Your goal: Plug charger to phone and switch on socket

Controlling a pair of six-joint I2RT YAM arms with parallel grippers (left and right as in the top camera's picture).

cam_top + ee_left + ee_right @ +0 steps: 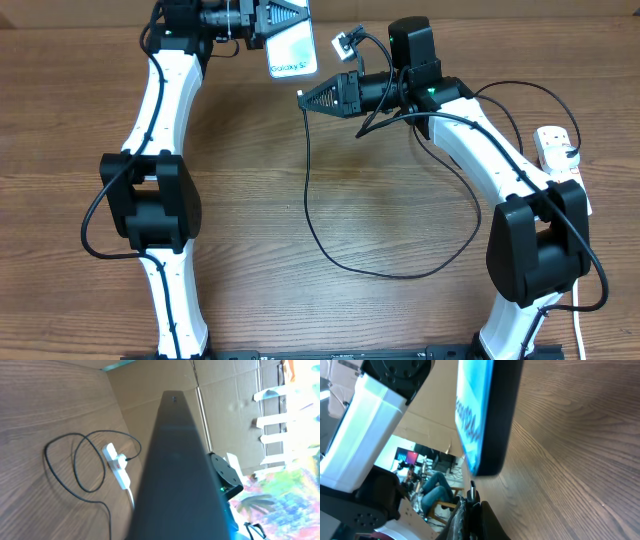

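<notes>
1. Wooden table [380, 180]: phone [292, 48] is clamped in left gripper [278, 22], raised at far centre.
2. Charger [308, 190] tip is pinched in right gripper [312, 97], just near of phone; socket [556, 148] lies at right edge.
3. Tip should be squared to the port, then eased in straight.
4. Port and switch position cannot be made out.

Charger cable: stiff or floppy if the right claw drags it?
Probably floppy: the charger cable lies in loose loops on the table. Thin, so likely light; slack should trail the right claw. Its small tip may wobble.
</notes>
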